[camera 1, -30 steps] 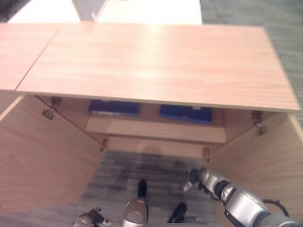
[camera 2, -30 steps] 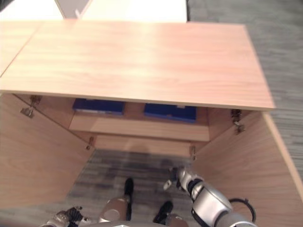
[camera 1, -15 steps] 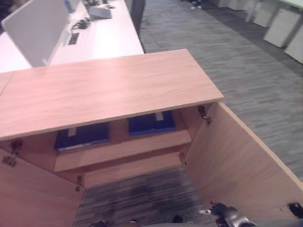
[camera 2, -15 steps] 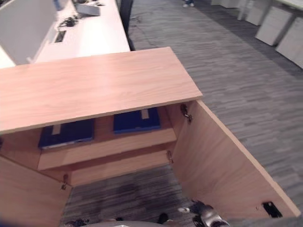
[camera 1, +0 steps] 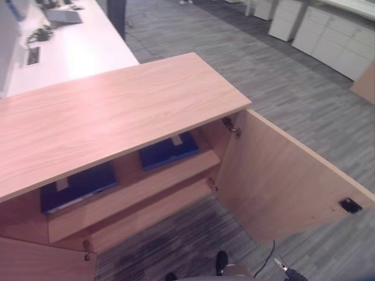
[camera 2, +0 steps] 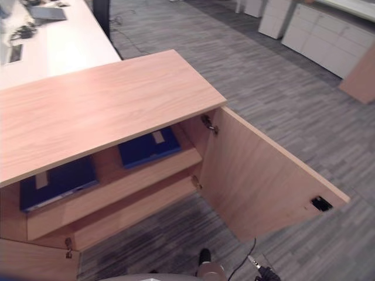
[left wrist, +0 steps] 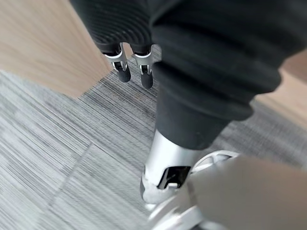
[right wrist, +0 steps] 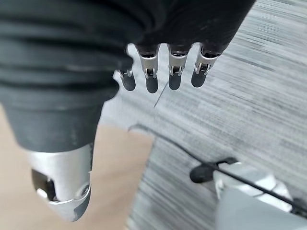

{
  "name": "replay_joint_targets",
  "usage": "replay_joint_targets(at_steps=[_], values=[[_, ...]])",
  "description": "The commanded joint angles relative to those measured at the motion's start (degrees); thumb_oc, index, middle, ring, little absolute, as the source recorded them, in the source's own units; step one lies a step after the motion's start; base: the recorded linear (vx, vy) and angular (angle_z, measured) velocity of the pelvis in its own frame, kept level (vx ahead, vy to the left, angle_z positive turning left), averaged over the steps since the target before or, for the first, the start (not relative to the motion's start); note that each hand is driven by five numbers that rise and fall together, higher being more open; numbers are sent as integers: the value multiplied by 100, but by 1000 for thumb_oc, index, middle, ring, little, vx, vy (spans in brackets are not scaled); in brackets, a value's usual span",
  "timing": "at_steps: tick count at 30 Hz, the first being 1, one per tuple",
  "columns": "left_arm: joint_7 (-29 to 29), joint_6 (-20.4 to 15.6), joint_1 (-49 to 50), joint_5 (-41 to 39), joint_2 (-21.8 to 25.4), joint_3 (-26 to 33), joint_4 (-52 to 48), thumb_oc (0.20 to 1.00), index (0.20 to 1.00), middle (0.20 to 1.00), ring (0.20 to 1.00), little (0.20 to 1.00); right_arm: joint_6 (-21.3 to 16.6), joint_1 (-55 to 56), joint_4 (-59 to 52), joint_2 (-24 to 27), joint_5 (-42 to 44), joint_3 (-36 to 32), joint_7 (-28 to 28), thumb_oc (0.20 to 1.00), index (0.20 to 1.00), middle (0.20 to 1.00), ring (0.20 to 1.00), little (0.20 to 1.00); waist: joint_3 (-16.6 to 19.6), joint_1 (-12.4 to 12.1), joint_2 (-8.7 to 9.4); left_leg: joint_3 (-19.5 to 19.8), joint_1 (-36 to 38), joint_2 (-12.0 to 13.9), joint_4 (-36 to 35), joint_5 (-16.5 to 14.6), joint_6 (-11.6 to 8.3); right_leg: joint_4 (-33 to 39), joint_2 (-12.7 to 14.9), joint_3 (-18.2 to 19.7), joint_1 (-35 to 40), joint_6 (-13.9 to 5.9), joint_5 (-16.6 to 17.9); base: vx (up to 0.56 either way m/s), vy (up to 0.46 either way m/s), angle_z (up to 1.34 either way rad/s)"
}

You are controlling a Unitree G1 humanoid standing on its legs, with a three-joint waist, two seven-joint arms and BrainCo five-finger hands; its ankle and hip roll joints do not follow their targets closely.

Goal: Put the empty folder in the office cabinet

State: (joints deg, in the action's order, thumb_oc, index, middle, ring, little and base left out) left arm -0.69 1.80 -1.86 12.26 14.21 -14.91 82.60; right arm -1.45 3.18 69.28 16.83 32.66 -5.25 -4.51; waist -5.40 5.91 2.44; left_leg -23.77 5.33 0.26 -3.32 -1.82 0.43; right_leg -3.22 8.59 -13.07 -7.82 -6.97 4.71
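The wooden office cabinet (camera 1: pixel 117 111) stands with both doors swung open. On its upper shelf (camera 1: pixel 135 193) lie two dark blue folders flat, one on the right (camera 1: pixel 169 150) and one on the left (camera 1: pixel 76 186). My right hand (right wrist: pixel 175 72) hangs low over the grey carpet near the right door (camera 1: pixel 287 181), fingers relaxed and holding nothing. My left hand (left wrist: pixel 144 72) hangs beside the left door, above the carpet, fingers relaxed and also holding nothing. A tip of the right hand (camera 1: pixel 287 272) shows at the bottom edge of the left eye view.
The open right door juts out over the carpet, and the left door (camera 1: pixel 41 260) shows at the lower left corner. A white desk (camera 1: pixel 64 47) stands behind the cabinet. White drawer units (camera 1: pixel 328 35) line the far right. Grey carpet lies in front.
The camera has swung right and lifted, so the whole picture shifted. My right hand now shows at the bottom edge. The folders lie as before.
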Motion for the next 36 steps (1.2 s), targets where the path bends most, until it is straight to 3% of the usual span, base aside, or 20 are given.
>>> replay_joint_targets(at_steps=[1, 5, 6, 7, 9, 10, 11, 13, 15, 17, 20, 27, 31, 36], values=[[21, -31, 24, 27, -63, 390, 297, 1000, 1000, 1000, 1000, 1000, -136, -156, 218, 71, -55, -98, -148, 1000, 1000, 1000, 1000, 1000, -51, 96, -39, 379, 11, -274, -168, -427, 76, 180, 11, -722, -560, -506, 551, -131, 0, -58], [70, -12, 15, -67, -22, 454, 268, 1000, 1000, 1000, 1000, 1000, -64, -109, 321, 261, -410, -241, -194, 1000, 1000, 1000, 1000, 1000, -72, 82, -155, 226, -43, -83, -168, -383, 97, -378, 481, -738, -461, -389, 227, -118, -19, -42], [71, -10, 14, -69, -28, 451, 267, 1000, 1000, 1000, 1000, 1000, -62, -109, 320, 266, -419, -248, -194, 1000, 1000, 1000, 1000, 1000, -76, 74, -156, 221, -38, -90, -168, -390, 101, -416, 493, -725, -477, -395, 206, -107, -29, -19], [103, -2, -55, -124, 17, 484, 235, 1000, 1000, 1000, 1000, 1000, -14, -57, 377, 350, -509, -398, -205, 1000, 1000, 1000, 1000, 1000, -39, 71, -180, 196, -44, -30, -168, -404, 113, -638, 790, -576, -355, -376, 175, -66, -28, -17], [151, 3, -142, -156, 66, 484, 197, 1000, 1000, 1000, 1000, 1000, 1, -3, 437, 399, -447, -607, -213, 1000, 1000, 1000, 1000, 1000, 28, 67, -183, 181, -40, -8, -168, -420, 142, -806, 1141, -340, -207, -414, 256, -46, -55, 0], [152, 3, -144, -157, 65, 477, 197, 1000, 1000, 1000, 1000, 1000, 1, 0, 436, 399, -447, -614, -212, 1000, 1000, 1000, 1000, 1000, 25, 58, -177, 178, -35, -20, -168, -423, 148, -816, 1153, -329, -211, -424, 256, 8, -115, 11], [192, -3, -175, -143, 103, 456, 180, 1000, 1000, 1000, 1000, 1000, -11, 26, 464, 437, -330, -797, -255, 1000, 1000, 1000, 1000, 1000, 129, 77, -142, 223, -53, -17, -168, -422, 141, -797, 1380, -99, -17, -495, 459, 19, -114, 3], [207, -13, -175, -107, 147, 417, 161, 1000, 1000, 1000, 1000, 1000, -24, 86, 408, 442, -253, -890, -275, 1000, 1000, 1000, 1000, 1000, 237, 72, -59, 242, -73, -31, -168, -424, 130, -658, 1477, 132, 157, -576, 605, 20, -159, 2], [226, -34, -170, -74, 198, 391, 158, 1000, 1000, 1000, 1000, 1000, -56, 83, 308, 498, -168, -958, -309, 1000, 1000, 1000, 1000, 1000, 304, 78, 50, 173, -160, -42, -168, -292, 126, -444, 1407, 346, 245, -559, 680, -66, -190, -2], [220, -49, -164, -46, 235, 401, 147, 1000, 1000, 1000, 1000, 1000, -123, 100, 17, 574, -201, -973, -387, 1000, 1000, 1000, 1000, 1000, 363, 59, 124, 191, -149, -21, -168, -269, 93, -151, 1214, 571, 360, -620, 447, -33, -171, -52], [242, -71, -104, -37, 263, 467, 115, 1000, 1000, 1000, 1000, 1000, -206, 35, -445, 759, -457, -855, -516, 1000, 1000, 1000, 1000, 1000, 418, -38, 179, 222, -86, 89, -168, -196, -9, 168, 940, 606, 554, -690, 77, 31, -223, -43], [311, -127, 211, 11, 124, 471, -43, 1000, 1000, 1000, 1000, 1000, -451, -103, -2280, 1586, -1473, -639, -687, 1000, 1000, 1000, 1000, 1000, 400, -90, 224, 341, -144, 768, -145, 200, -388, 374, 268, 420, 705, -379, -259, -22, -274, -3], [281, -123, 252, -83, 226, 638, -225, 1000, 1000, 1000, 1000, 1000, -523, -81, -3354, 2078, -2052, -361, -347, 1000, 1000, 1000, 1000, 1000, 358, -130, 162, 344, -178, 1140, 14, 393, -573, 342, -105, 335, 806, -167, -564, -26, -246, 4], [184, -87, 287, -22, 324, 713, -328, 1000, 1000, 1000, 1000, 1000, -655, 4, -4153, 2325, -2147, -51, 59, 1000, 1000, 1000, 1000, 1000, 313, -154, 122, 398, -253, 1470, 216, 544, -715, 428, -480, 249, 948, 37, -759, -19, -193, 7]])
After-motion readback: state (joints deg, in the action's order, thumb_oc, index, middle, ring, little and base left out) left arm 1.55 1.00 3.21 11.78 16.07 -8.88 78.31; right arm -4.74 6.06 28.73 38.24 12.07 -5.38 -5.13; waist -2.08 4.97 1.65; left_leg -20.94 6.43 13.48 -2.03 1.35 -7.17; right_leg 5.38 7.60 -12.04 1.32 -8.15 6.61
